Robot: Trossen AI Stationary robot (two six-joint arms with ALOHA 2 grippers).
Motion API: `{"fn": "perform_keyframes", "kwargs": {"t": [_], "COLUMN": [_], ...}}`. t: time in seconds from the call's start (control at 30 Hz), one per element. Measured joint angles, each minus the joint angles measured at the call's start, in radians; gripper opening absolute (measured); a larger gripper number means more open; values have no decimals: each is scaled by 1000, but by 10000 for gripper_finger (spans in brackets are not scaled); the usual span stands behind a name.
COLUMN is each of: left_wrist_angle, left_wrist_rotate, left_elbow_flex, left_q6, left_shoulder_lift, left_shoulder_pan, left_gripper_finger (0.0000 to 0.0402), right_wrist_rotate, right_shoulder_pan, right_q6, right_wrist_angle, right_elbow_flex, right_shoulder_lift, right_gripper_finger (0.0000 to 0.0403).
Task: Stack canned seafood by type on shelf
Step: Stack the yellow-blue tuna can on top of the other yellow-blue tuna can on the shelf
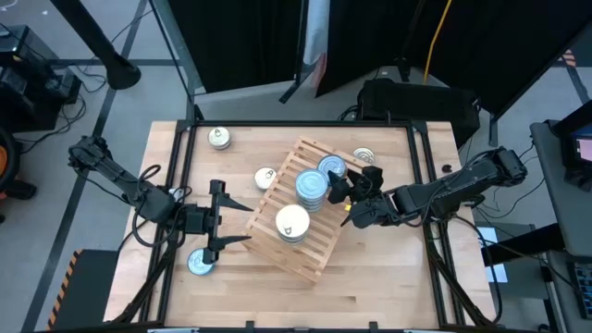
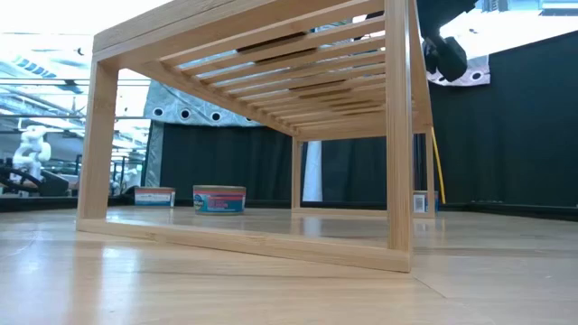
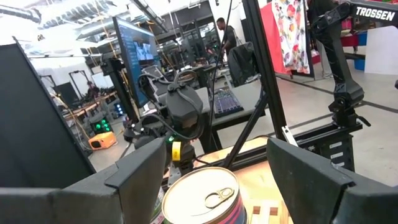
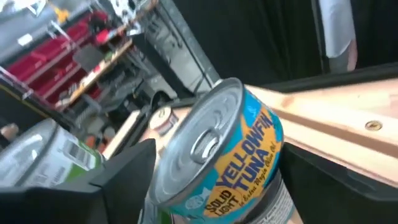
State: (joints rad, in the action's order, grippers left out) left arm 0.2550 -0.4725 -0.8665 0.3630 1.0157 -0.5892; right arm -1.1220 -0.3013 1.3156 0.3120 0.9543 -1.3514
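Tin stacks [image 1: 312, 188] crowd the shelf [image 1: 277, 242] middle; its near slats lie bare.

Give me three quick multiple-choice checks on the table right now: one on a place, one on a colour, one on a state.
1. Where is the lone blue-topped tin?
A. On the shelf
B. On the tabletop beside the left gripper
C. In the right gripper

2. What colour is the top of the stack on the shelf nearest the left gripper?
A. Red
B. Blue
C. White

3. How is the left gripper?
A. Open
B. Shut on a tin
C. Shut, empty

Answers:
1 B: the high view shows it on bare tabletop, off the shelf.
2 C: its top is white from above.
3 A: its fingers stand wide apart with nothing between them.
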Motion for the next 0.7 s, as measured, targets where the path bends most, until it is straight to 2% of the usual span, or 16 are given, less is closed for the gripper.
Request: {"fn": "perform_keyframes", "kwargs": {"t": [0.1,0.27,0.7], "left_wrist_angle": [-1,-2,-3], "left_wrist_rotate": [0,0,0], "left_elbow_flex": [0,0,0], "left_q6": [0,0,0], "left_shoulder_lift": [0,0,0], "left_shoulder_pan": [0,0,0], "left_gripper_finger": [287,287,287], "right_wrist_rotate": [39,47,63], "right_shoulder_pan": [8,7,-14], "right_q6": [-27,-94,-427], "right_wrist_angle": [0,1,-1], "right_elbow_flex": [0,0,0], "right_shoulder_lift": [0,0,19], "right_gripper_finger": [339,354,355]}}
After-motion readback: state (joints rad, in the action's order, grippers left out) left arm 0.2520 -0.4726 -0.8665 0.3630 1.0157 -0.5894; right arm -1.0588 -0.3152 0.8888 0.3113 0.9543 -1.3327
